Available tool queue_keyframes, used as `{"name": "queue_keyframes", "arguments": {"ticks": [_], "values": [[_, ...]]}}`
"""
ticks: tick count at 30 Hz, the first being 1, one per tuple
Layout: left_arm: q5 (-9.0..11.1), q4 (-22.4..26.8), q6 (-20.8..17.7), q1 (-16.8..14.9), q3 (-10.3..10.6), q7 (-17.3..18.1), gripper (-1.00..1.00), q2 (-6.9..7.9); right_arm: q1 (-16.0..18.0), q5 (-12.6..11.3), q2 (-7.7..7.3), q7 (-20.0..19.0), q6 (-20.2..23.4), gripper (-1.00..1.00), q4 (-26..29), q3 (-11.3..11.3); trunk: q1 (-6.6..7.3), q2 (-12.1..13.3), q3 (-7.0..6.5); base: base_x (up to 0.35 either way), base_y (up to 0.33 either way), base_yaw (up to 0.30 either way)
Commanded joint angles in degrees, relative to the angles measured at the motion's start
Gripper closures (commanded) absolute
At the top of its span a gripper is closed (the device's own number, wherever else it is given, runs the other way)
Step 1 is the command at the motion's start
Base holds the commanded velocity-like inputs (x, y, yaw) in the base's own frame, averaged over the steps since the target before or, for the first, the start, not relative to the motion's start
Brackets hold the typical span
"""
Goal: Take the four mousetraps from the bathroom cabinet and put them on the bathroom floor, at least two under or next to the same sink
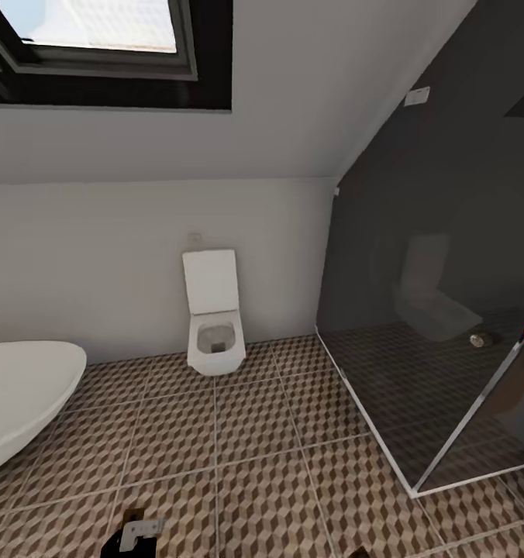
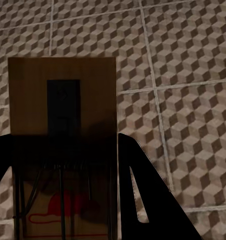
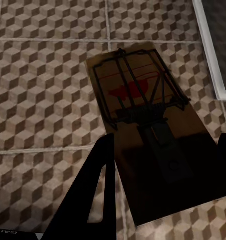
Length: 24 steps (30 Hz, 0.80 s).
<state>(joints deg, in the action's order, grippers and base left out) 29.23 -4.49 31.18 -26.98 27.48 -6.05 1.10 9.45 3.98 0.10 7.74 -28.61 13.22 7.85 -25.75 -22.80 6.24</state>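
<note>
Underfoot across the head view, large square tiles of the bathroom floor [image 1: 262, 465] in a brown, beige and white cube pattern with pale grout lines, running back to a plain white wall under a sloped ceiling and a dark-framed skylight window [image 1: 99, 39]. Against that wall, a white boxy toilet [image 1: 213, 314] with its lid raised; at the floor's left edge, the rim of a white oval bathtub [image 1: 22, 395]; along the right edge, a dark glass shower enclosure [image 1: 440, 325] with a pale frame. Low in the head view, a bit of the left gripper [image 1: 138, 535]. Between the black fingers [image 2: 153, 200] of the left gripper [image 2: 62, 200], closed on it, a flat rectangular brown wooden mousetrap [image 2: 62, 95] with dark wire parts, held above the tiles. Likewise clamped in the right gripper [image 3: 163, 195], between black fingers [image 3: 92, 200], a second brown wooden mousetrap [image 3: 143, 110], over the floor beside the enclosure's frame. On both boards a red printed mark, too blurred to read.
</note>
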Motion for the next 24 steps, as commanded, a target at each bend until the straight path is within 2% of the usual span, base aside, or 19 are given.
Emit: {"name": "queue_keyframes", "arguments": {"ticks": [1, 15, 24], "values": [[-0.1, -0.2, 0.2, -0.1, 0.5, -0.5, 1.00, -0.05, 0.0, 0.4, -0.01, 0.7, 0.0, 1.00, 0.0, 0.3, -0.03, -0.1, 0.12, 0.000, 0.000, 0.254], [-0.1, -0.2, 0.2, -0.1, 0.5, -0.5, 1.00, -0.05, 0.0, 0.3, -0.04, 0.7, 0.0, 1.00, 0.0, 0.3, -0.03, -0.1, 0.12, 0.000, 0.000, 0.251], [-0.1, -0.2, 0.2, -0.1, 0.5, -0.5, 1.00, -0.05, 0.0, 0.3, -0.12, 0.7, 0.0, 1.00, 0.0, 0.3, -0.03, -0.1, 0.13, 0.104, -0.008, 0.040]]}}
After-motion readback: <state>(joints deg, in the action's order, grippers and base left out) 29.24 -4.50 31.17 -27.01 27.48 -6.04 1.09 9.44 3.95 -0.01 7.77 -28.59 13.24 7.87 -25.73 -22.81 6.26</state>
